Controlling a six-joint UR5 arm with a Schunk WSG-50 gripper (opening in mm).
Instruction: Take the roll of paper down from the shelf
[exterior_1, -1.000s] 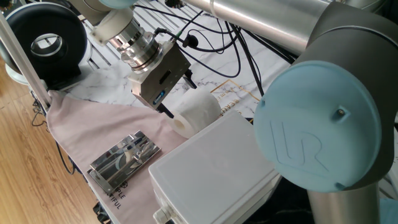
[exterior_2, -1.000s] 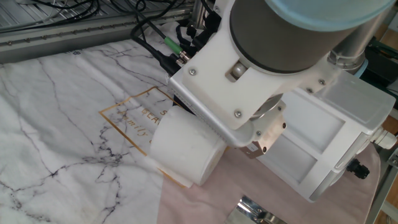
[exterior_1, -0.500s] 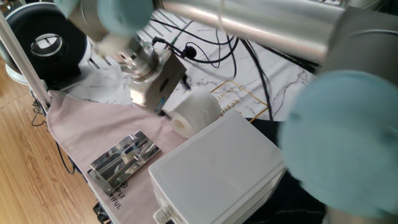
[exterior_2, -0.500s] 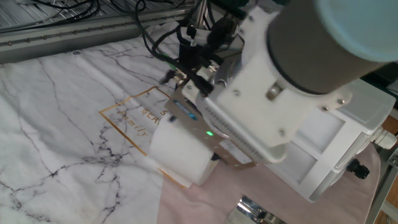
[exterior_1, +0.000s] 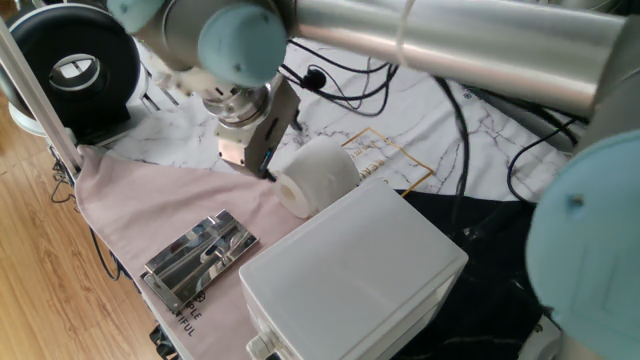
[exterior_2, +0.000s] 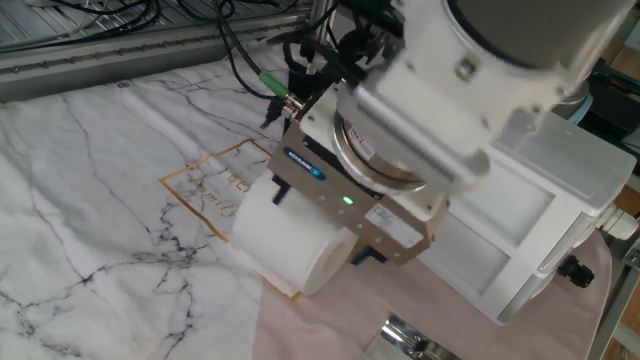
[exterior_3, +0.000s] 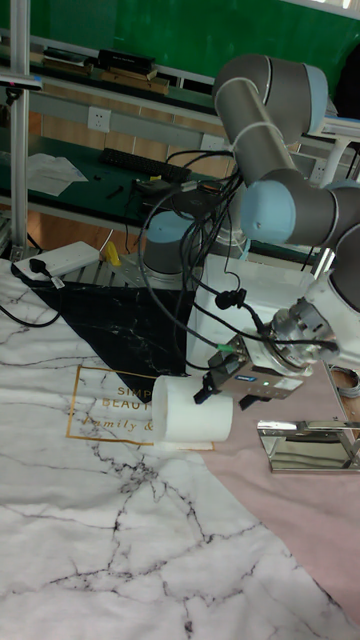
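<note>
The roll of paper (exterior_1: 316, 176) lies on its side on the marbled cloth (exterior_2: 90, 200), against the white box (exterior_1: 350, 275) and well apart from the shelf (exterior_1: 200, 255), which lies bare on the pink cloth (exterior_1: 140, 195); the removal looks done. Its long axis runs level, hollow core facing the near-left in one fixed view. Over the last second the gripper (exterior_1: 262, 162) has rotated and shifted at the roll's side. Finger state: apart, tips being in view.
</note>
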